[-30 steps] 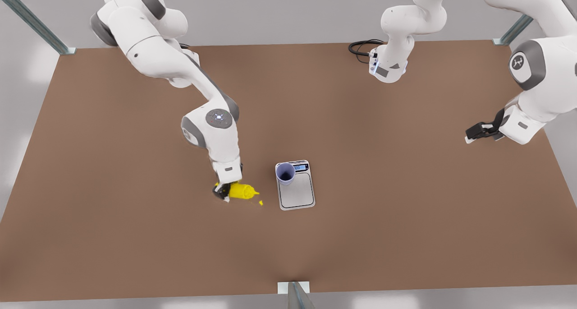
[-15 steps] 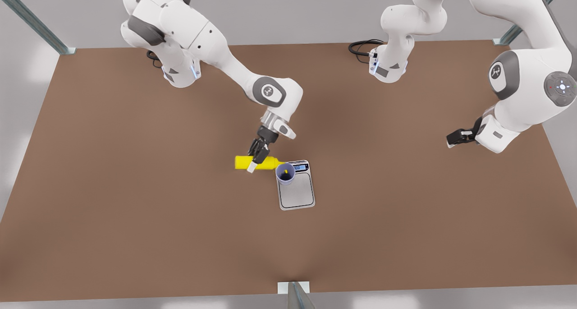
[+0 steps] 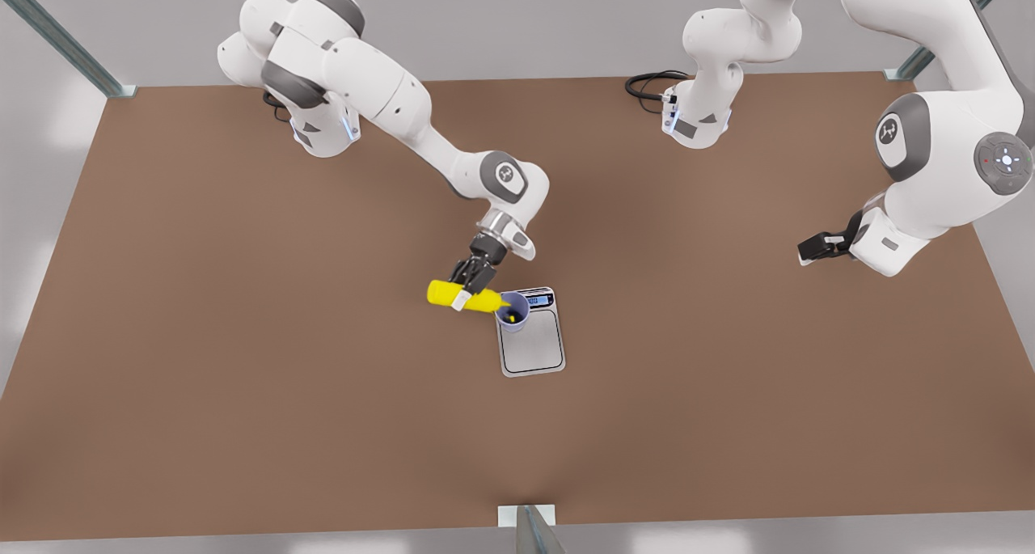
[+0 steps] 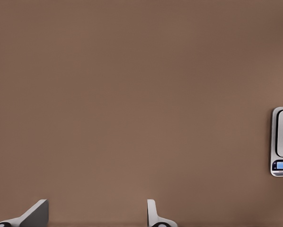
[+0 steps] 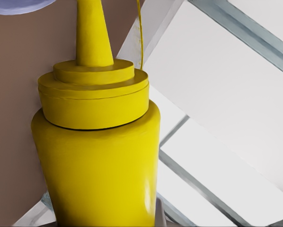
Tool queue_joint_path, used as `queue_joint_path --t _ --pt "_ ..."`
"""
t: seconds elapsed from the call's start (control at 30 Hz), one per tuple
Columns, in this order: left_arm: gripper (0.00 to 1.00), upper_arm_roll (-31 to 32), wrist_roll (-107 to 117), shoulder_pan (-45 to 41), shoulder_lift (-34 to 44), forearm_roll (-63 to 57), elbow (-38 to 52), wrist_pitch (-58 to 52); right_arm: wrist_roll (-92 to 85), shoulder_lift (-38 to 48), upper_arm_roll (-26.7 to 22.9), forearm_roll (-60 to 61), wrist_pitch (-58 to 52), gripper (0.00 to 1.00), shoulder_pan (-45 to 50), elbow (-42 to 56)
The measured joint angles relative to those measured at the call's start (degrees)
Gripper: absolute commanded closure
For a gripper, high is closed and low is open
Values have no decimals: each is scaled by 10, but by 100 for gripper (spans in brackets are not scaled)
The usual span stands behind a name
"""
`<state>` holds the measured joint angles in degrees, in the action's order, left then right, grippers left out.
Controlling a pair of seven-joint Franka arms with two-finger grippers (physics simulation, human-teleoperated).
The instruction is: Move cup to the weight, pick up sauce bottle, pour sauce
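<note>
Since half a second ago the sauce bottle (image 3: 466, 296) has tipped further, its nozzle now dipping past the rim of the cup (image 3: 513, 311), where a small yellow spot of sauce (image 3: 509, 318) lies on the dark inside. Pinching the bottle about its middle is the right gripper (image 3: 467, 289), fingers pressed on both sides; the right wrist view looks along the bright yellow body (image 5: 101, 161) to the stepped cap and tapering nozzle, with a thin yellow thread beside it. That lavender-blue tumbler stands upright on the far left corner of the weight (image 3: 534, 348), just beside the dark strip with its lit display, whose digits are too small to read. Scale and cup sit near the middle of the desk (image 3: 242, 392), well apart from every edge, with bare brown surface all round. Off by the desk's edge at the front view's right, the left gripper (image 3: 811, 249) waits above the surface, its fingers (image 4: 155, 216) spread with nothing between them; its wrist view catches the scale (image 4: 282, 141) far off, display glowing blue
</note>
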<state>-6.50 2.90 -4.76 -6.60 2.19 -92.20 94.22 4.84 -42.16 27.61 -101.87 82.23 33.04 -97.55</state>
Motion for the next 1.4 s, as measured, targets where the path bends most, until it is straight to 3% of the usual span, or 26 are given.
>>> queue_joint_path --t 0.47,0.6,0.77,1.1,1.3,1.4 --pt "0 0 5 -1 -1 7 1 0 -2 -6 -4 -12 -9 44 -5 2" --pt "0 0 6 -3 -1 8 4 0 -2 2 -2 41 -4 44 -20 30" --pt "0 1 7 -4 -2 8 4 0 -8 28 1 223 82 44 -92 81" --pt "0 3 9 -4 -2 10 4 0 -317 29 -11 623 279 44 -271 168" --pt "0 11 19 -3 -6 10 12 0 -699 34 -165 1004 370 44 -274 175" --pt "0 11 19 -4 -7 10 12 0 -879 31 -216 1185 379 44 -277 162"
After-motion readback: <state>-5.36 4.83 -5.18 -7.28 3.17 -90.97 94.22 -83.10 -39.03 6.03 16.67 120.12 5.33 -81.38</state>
